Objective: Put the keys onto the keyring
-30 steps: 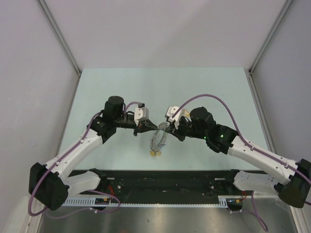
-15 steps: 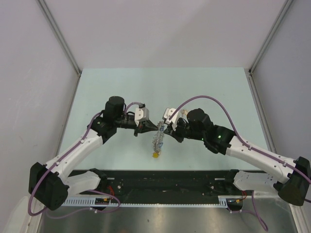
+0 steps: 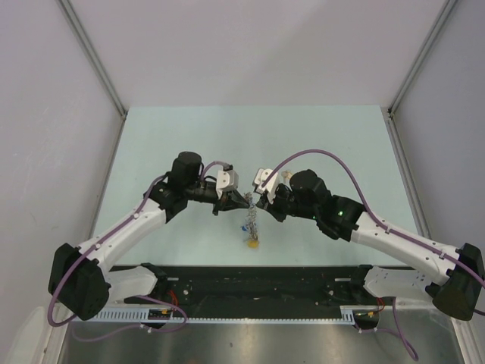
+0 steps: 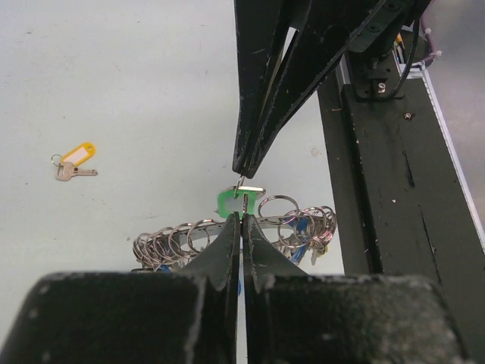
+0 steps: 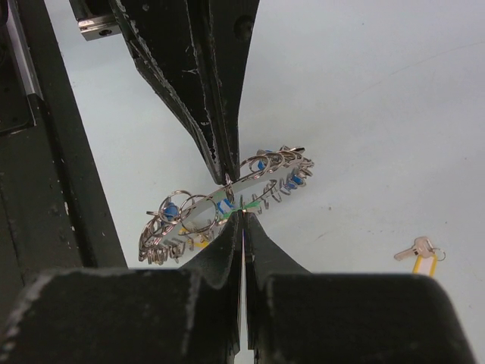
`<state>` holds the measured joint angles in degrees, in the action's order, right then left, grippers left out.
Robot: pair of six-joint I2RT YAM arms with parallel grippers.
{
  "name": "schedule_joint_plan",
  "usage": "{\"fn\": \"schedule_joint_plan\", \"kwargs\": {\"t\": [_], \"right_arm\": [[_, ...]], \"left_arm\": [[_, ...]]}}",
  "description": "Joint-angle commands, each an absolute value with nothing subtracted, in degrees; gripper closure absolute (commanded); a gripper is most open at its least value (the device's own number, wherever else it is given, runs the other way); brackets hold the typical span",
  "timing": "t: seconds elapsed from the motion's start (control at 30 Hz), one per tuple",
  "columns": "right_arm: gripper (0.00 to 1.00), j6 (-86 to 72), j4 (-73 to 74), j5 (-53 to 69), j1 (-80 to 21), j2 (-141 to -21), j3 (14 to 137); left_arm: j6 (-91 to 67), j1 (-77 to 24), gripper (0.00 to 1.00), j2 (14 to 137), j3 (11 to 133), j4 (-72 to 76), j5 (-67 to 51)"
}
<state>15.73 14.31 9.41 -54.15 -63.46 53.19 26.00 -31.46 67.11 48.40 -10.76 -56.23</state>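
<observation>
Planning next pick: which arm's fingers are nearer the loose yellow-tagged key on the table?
Right, narrowly. Both meet at the keyring; the yellow-tagged key lies beyond the left fingers, beside the right fingers.

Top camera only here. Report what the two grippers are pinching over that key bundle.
Observer: In the left wrist view, the right gripper is shut on the small ring of a green key.
Operator: Now the left gripper.
Observer: The left gripper is shut on the keyring, right by the green key.
Operator: Find the other key.
Observer: The yellow key lies flat on the table, apart from the keyring.
</observation>
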Motion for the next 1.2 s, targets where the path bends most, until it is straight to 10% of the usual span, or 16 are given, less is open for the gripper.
{"fn": "schedule_joint_plan", "kwargs": {"t": [0.0,1.17], "right_arm": [[1.00,16.4,13.3,9.1,-54.5,-63.4,56.0],[1.00,15.4,18.1,7.9,-54.5,-63.5,55.1]], "left_arm": [[28.1,-32.0,1.00,66.9,48.8,-7.6,-59.7],[26.0,-32.6,0.99,68.6,47.2,-3.7,-58.4]]}}
